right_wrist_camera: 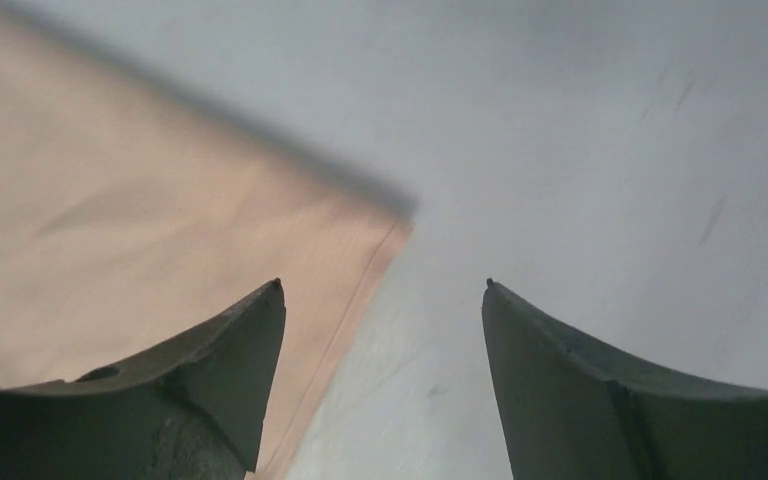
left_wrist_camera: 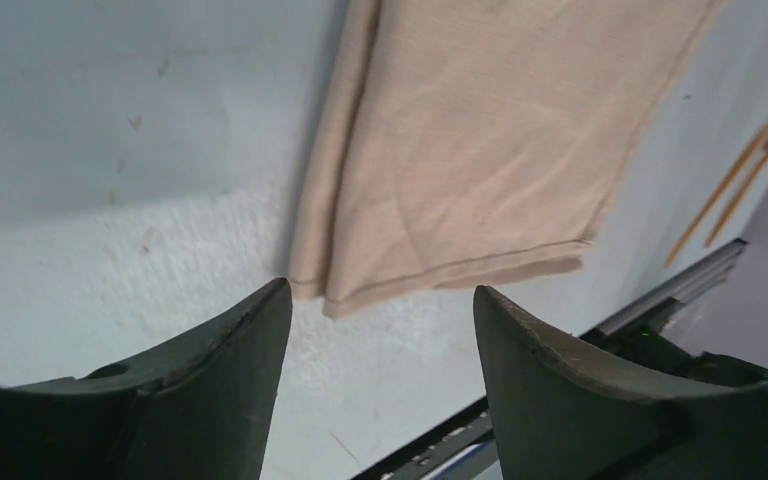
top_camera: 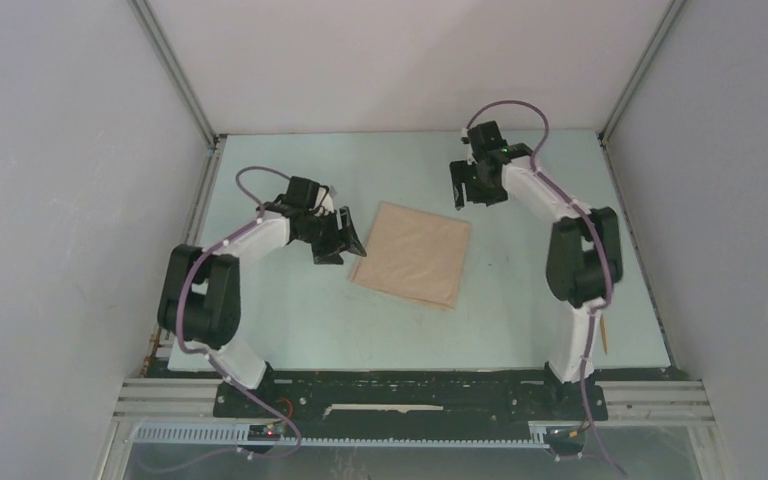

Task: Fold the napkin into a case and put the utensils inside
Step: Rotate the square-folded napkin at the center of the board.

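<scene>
On the left of the desk [top_camera: 260, 330], the left claw [top_camera: 343, 243] hangs wide and empty just beside the left edge of the napkin [top_camera: 412, 254]. The napkin lies mid-desk, folded double into a near-square skewed to the desk's edges, with no clear long axis. I judge the narrow case not yet made. The right claw [top_camera: 468, 190], also wide and empty, hovers by the cloth's far right corner. The utensils [top_camera: 605, 335] lie close together at the near right edge, long axes running near-to-far, not yet tucked in.

Napkin [top_camera: 412, 255]: soft beige cloth, matt, fine weave, stitched hem; desk [top_camera: 290, 320]: pale, smooth, faintly scuffed; utensils [left_wrist_camera: 723, 190]: orange-brown, wood-like; left gripper [left_wrist_camera: 381, 285]: dark matt plastic, worn edges.
</scene>
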Motion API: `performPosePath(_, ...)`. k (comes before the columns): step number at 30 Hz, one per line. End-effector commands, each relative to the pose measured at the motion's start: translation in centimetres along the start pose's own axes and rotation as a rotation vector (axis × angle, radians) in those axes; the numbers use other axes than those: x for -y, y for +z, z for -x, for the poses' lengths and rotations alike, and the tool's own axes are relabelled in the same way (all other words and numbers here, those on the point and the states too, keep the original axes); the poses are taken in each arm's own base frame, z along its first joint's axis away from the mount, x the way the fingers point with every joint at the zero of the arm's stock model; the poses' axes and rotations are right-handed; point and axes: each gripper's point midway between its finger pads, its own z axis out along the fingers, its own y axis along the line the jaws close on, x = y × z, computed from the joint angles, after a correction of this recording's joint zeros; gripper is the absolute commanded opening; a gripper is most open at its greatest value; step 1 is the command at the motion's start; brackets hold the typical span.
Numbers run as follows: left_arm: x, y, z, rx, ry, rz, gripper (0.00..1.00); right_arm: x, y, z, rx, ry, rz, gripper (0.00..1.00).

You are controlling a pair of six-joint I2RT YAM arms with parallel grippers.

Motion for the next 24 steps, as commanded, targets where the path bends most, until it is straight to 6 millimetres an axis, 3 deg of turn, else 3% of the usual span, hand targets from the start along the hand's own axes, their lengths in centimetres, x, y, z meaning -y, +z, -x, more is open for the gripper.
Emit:
performPosePath(1,-1.7,0.3,0.6,-0.079,0.163,0.118,0.72,-4.8,-7.9,-2.5,0.098,0.146,0.335,0.79)
performPosePath(2,-2.2,0.8,0.3,-0.115,0.203,0.148,0.72,-5.8,-9.4,-3.5,0.113,0.168,0.413,0.80)
performPosePath(5,-2.9,1.9,-0.8,-0.199,0.260,0.180,0.71,-7.0,-10.5,-7.7,0.080,0.203,0.509,0.78)
performPosePath(10,-3.2,3.2,-2.2,-0.267,0.297,0.161,0.70,-6.5,-11.7,-11.3,0.086,0.217,0.511,0.78)
performPosePath(14,-2.5,3.6,-3.5,-0.318,0.297,0.080,0.69,-6.4,-12.2,-12.3,0.091,0.211,0.519,0.77)
performPosePath(20,-5.3,3.8,-4.2,-0.327,0.369,0.274,0.67,-6.8,-12.4,-12.4,0.098,0.230,0.542,0.77)
performPosePath(24,-5.3,4.0,-4.0,-0.324,0.401,0.300,0.62,-7.1,-12.4,-12.5,0.092,0.232,0.555,0.76)
